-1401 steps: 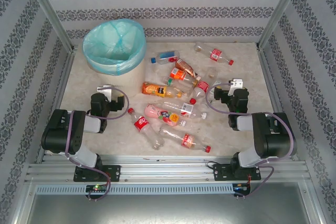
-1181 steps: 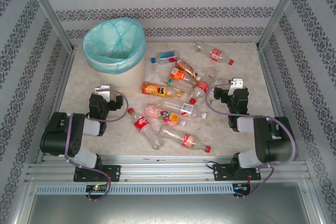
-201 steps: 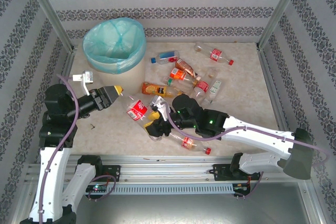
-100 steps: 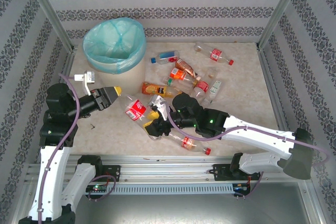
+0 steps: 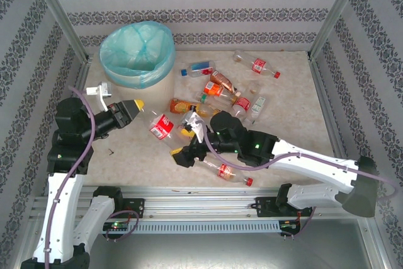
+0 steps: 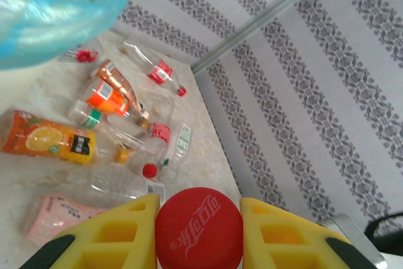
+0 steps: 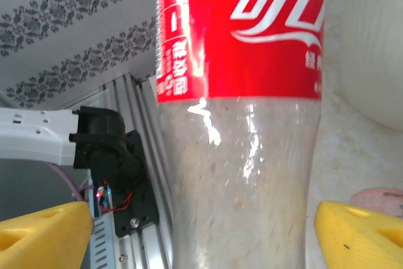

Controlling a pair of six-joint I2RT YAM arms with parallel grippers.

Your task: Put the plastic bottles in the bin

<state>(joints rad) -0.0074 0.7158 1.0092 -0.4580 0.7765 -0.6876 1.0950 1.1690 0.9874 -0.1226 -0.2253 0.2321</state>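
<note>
I judge this job barely begun. The part of the bin [image 5: 135,80] I can see into from above holds just its turquoise liner, and the plastic bottles [image 5: 189,106] lie scattered over the surface [image 5: 283,111], most of them in a loose heap to the right of the bin, one further right toward the back corner. So the whole lot is left to move. The first one is in hand.

That one is the red-label bottle [image 5: 160,125], between the two arms, on the near side of the bin and slightly to its right. My left tool [image 5: 138,111] is pinching it by the red cap [image 6: 198,231]; in the left wrist view the yellow fingers [image 6: 113,231] sit tight against both sides of the cap. My right tool [image 5: 181,155] is spread wide. In its own wrist view the clear lower body runs up the middle with a plain gap to the yellow pad on each side, so it grips nothing.

The bottle's long axis runs diagonally, with the cap end nearer the bin and pointing left into the left tool. The clear base points away from the bin toward the right tool. The base hangs well above the surface.

As I read it, the next step is carrying this bottle back to the bin.
</note>
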